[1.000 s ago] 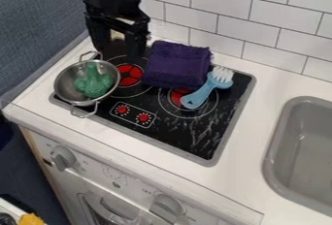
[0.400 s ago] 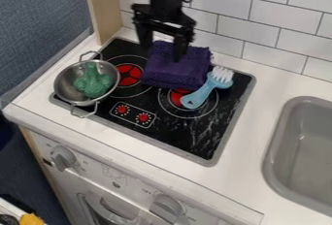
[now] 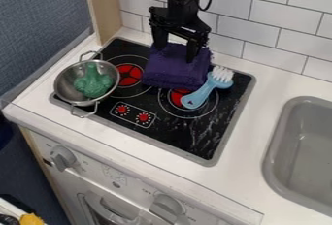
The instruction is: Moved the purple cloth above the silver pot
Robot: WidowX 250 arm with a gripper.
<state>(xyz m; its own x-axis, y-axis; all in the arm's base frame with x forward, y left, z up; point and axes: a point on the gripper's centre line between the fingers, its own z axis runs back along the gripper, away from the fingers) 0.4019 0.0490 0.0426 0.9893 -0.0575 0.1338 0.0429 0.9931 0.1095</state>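
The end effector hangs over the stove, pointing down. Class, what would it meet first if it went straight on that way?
The end effector would probably meet the purple cloth; any gap left is unclear.

The purple cloth [image 3: 170, 71], dark and nubby, is folded into a thick, roughly square bundle, lying flat on the far part of the black stovetop [image 3: 201, 139]. To its left, apart from it, the silver pot [image 3: 66, 80] sits upright at the stovetop's left edge, round and shiny, with two wire loop handles and a lumpy green item [image 3: 94, 82] inside.
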